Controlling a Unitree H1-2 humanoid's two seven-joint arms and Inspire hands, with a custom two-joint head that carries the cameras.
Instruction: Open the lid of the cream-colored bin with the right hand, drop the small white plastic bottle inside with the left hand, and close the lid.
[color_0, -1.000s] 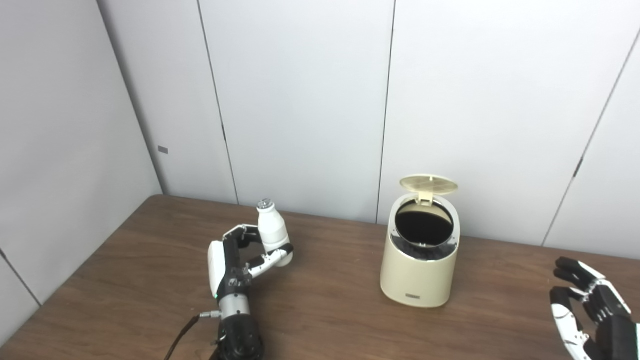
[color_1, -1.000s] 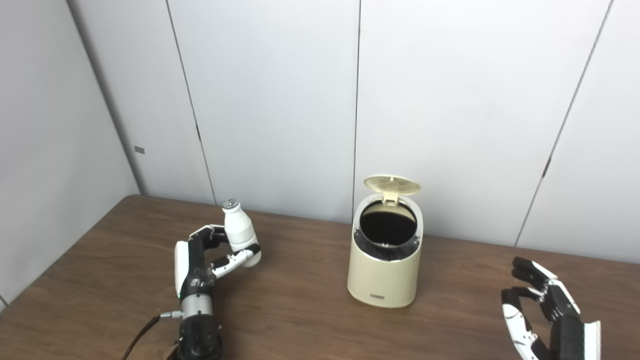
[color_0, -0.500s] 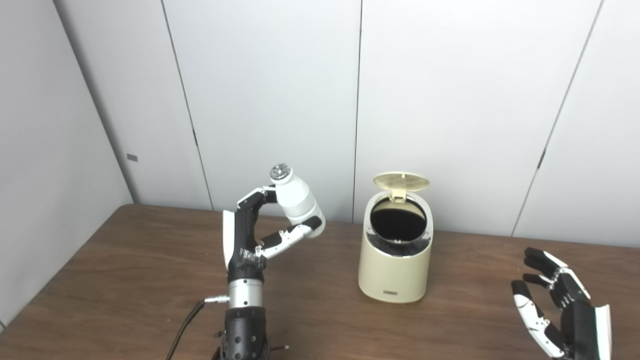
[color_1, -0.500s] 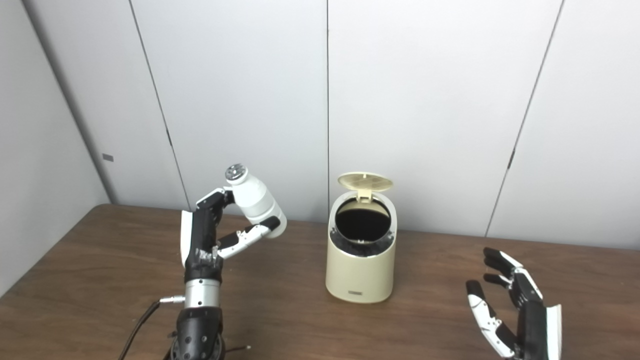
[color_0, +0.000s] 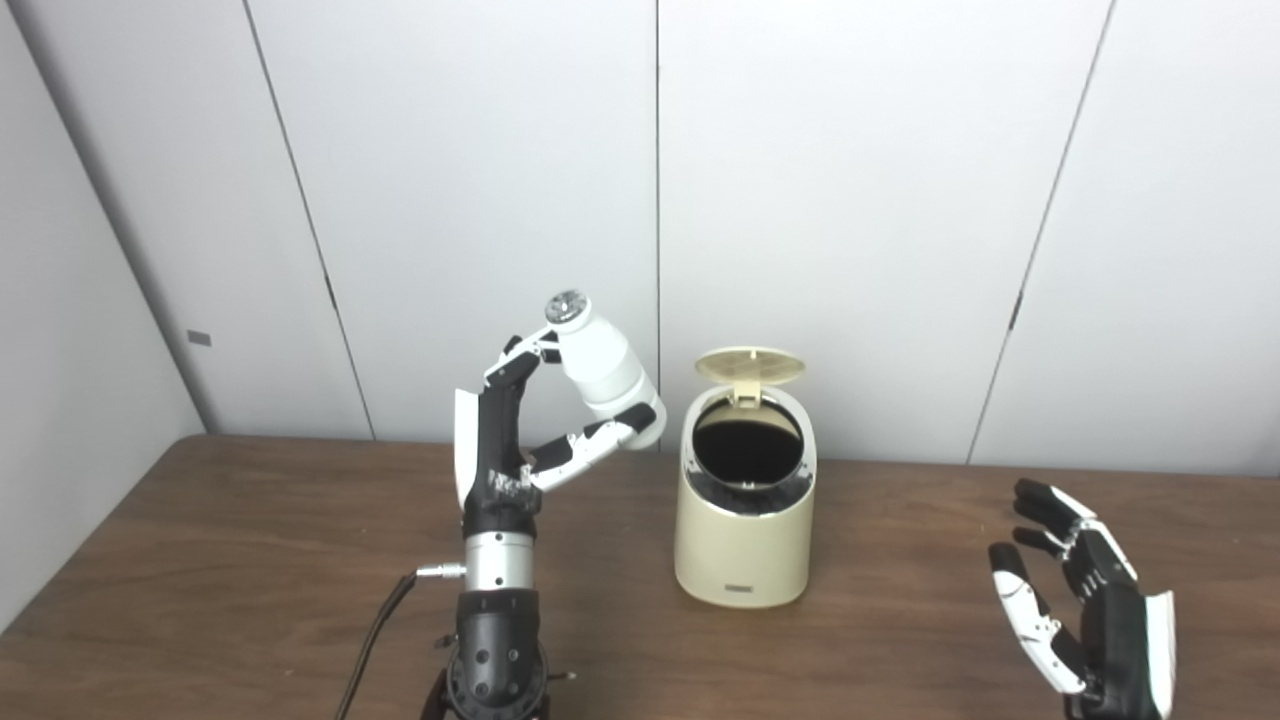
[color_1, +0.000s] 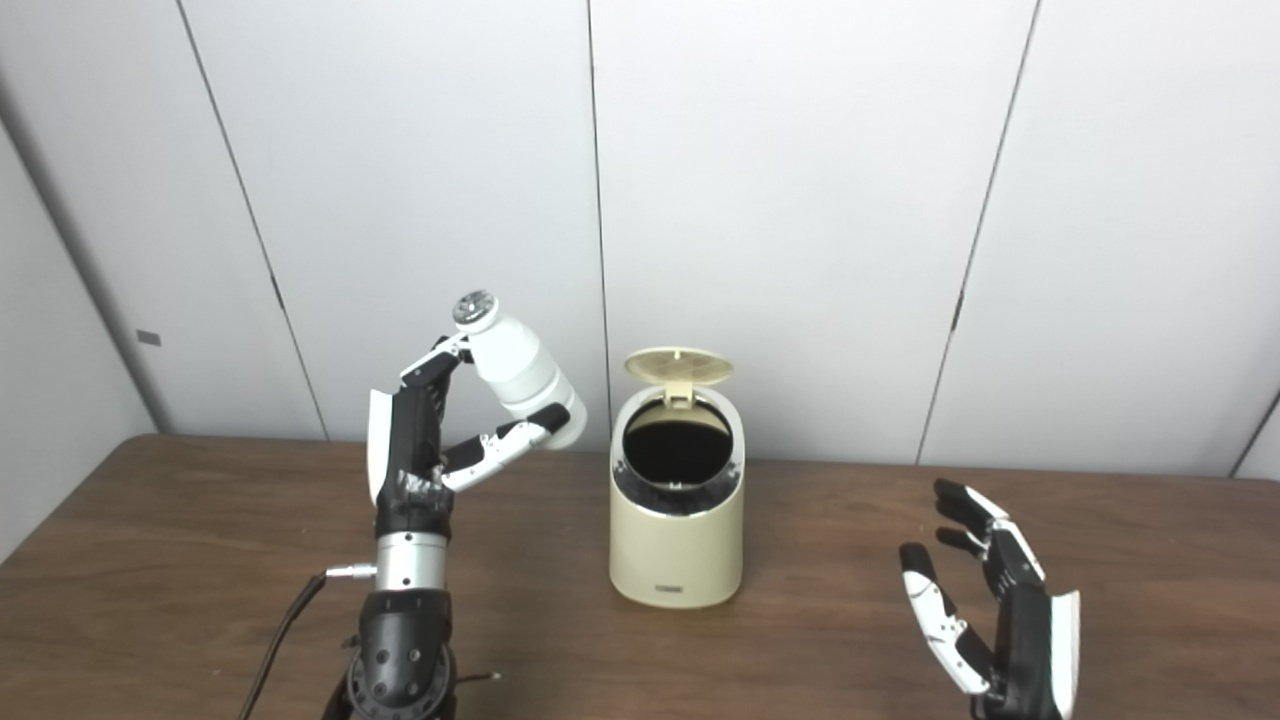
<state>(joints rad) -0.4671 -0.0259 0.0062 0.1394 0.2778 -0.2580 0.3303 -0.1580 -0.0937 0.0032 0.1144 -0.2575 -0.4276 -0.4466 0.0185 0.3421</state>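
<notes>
The cream-colored bin (color_0: 741, 535) stands in the middle of the brown table, its lid (color_0: 750, 366) flipped up and the dark opening showing. My left hand (color_0: 530, 440) is raised well above the table, left of the bin, and is shut on the small white plastic bottle (color_0: 603, 368). The bottle is tilted, its cap pointing up and left, its base close to the bin's upper left rim but apart from it. My right hand (color_0: 1085, 610) is open and empty, low at the right, well clear of the bin. The same scene shows in the right eye view, with the bin (color_1: 678, 545) and the bottle (color_1: 517, 368).
The brown table (color_0: 250, 560) reaches to grey wall panels behind. A black cable (color_0: 375, 640) trails from the left wrist down to the front edge.
The camera has shifted, so the whole picture slid. My left hand has lifted the bottle higher and brought it closer to the bin. The right hand keeps its open pose.
</notes>
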